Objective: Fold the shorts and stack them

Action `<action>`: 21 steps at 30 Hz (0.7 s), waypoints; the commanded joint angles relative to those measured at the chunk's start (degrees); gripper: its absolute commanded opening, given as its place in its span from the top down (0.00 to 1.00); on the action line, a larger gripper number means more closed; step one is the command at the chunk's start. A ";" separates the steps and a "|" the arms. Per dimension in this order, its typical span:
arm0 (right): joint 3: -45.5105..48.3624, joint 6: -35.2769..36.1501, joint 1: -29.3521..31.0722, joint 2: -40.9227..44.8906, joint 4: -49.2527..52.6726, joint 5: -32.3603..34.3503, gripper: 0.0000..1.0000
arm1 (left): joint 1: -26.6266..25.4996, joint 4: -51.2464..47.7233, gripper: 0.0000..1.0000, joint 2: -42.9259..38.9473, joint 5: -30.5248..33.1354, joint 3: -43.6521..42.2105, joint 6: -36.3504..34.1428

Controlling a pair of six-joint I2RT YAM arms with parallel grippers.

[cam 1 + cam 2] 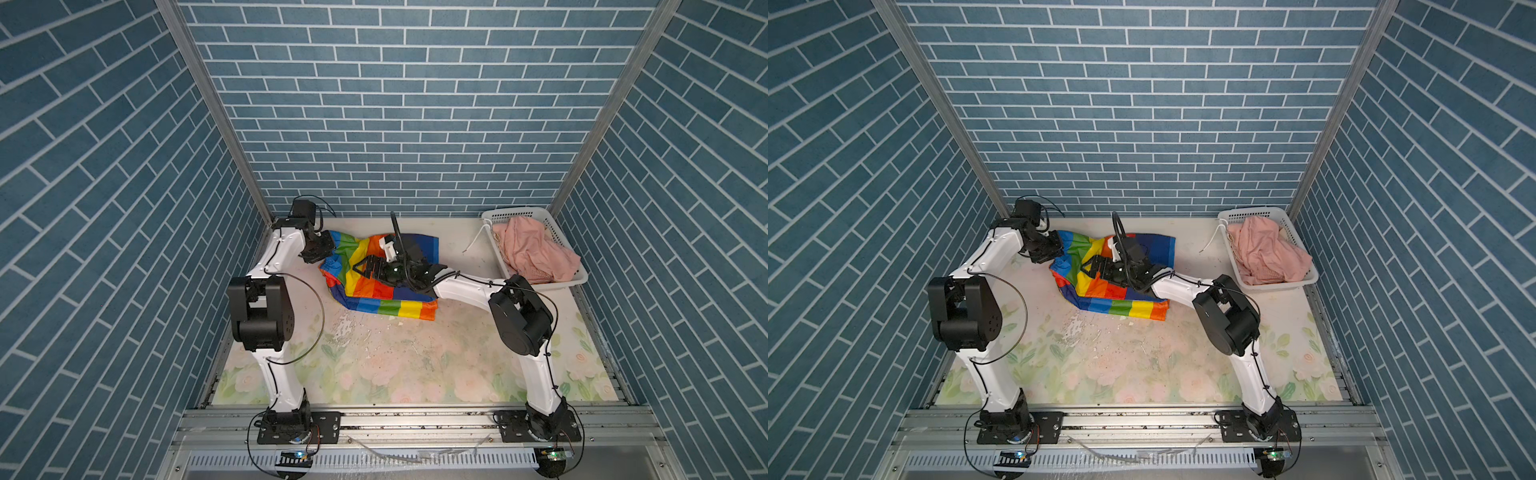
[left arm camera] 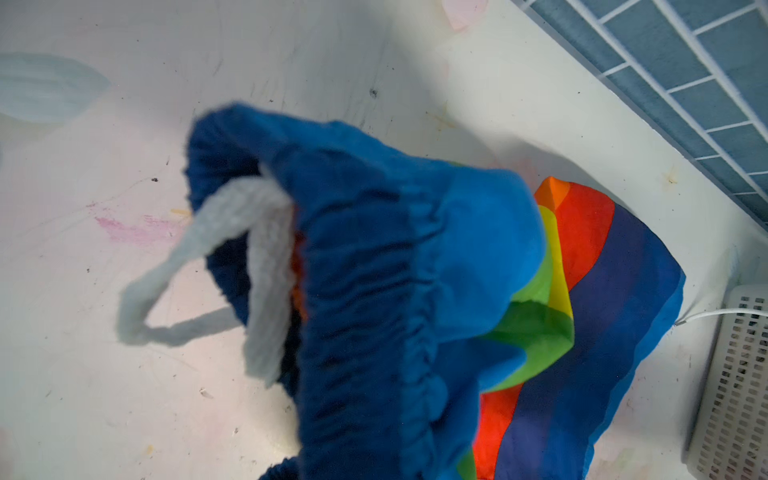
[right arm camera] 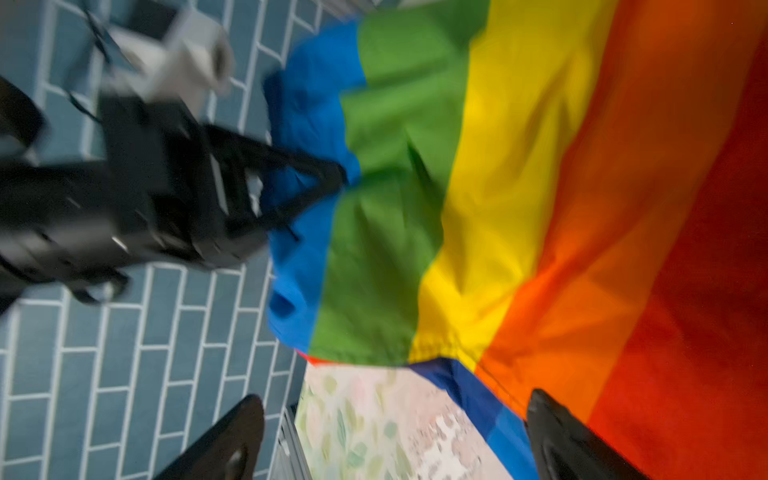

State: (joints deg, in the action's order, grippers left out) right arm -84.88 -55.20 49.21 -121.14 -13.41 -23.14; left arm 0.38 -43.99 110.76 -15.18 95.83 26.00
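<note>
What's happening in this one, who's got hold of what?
The left gripper is shut on the gathered blue waist of the rainbow shorts, holding that end up off the table at its far left. The right gripper hangs open over the middle of the same shorts, gripping nothing. The pink shorts lie bunched in the white basket at the far right. Nothing is folded or stacked yet.
</note>
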 commanded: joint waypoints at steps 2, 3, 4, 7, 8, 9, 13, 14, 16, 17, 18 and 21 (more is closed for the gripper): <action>4.63 -0.67 2.36 -0.01 -4.73 0.57 0.01 | 0.94 0.85 1.00 0.18 -0.86 1.30 0.72; 5.05 -1.05 2.66 -0.65 -5.30 0.38 0.01 | 0.94 0.68 1.00 0.03 -1.09 1.29 0.56; 5.54 -1.56 2.86 -1.36 -5.83 0.13 0.02 | 0.94 0.68 1.00 -0.14 -1.68 0.98 0.49; 6.49 -2.78 2.94 -2.74 -7.25 -0.42 0.02 | 0.94 0.18 1.00 -0.78 -3.04 0.23 0.23; 6.57 -2.73 2.86 -2.63 -6.92 -0.59 0.02 | 0.94 -0.16 1.00 -1.19 -3.24 -0.12 -0.22; 6.58 -2.56 2.82 -2.39 -6.81 -0.72 0.01 | 0.81 -0.56 1.00 -1.48 -3.35 -0.33 -0.45; 7.33 -0.51 1.26 2.23 -3.66 -1.53 0.02 | 0.85 -3.46 1.00 -2.65 -2.35 0.09 -2.96; 7.66 0.88 0.76 3.95 -1.56 -0.75 0.02 | 0.93 -4.05 1.00 -2.86 -1.85 0.20 -3.39; 5.99 5.14 0.42 6.44 4.80 1.38 0.01 | 0.93 -4.50 1.00 -3.48 -1.32 0.21 -3.91; 4.02 6.62 0.60 6.38 7.52 1.56 0.02 | 0.93 -4.32 1.00 -3.76 -1.34 0.11 -3.62; 2.66 6.71 0.63 5.78 8.14 1.00 0.02 | 0.93 -4.12 1.00 -3.88 -1.51 -0.06 -3.43; 1.38 4.70 1.23 3.00 5.61 0.01 0.01 | 0.89 -3.89 1.00 -3.89 -1.97 0.13 -3.03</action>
State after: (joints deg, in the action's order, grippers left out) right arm -81.78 -52.29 49.52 -118.17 -9.43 -23.05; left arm 1.13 -46.74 109.03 -17.08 95.74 23.59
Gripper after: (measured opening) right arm 0.985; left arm 0.114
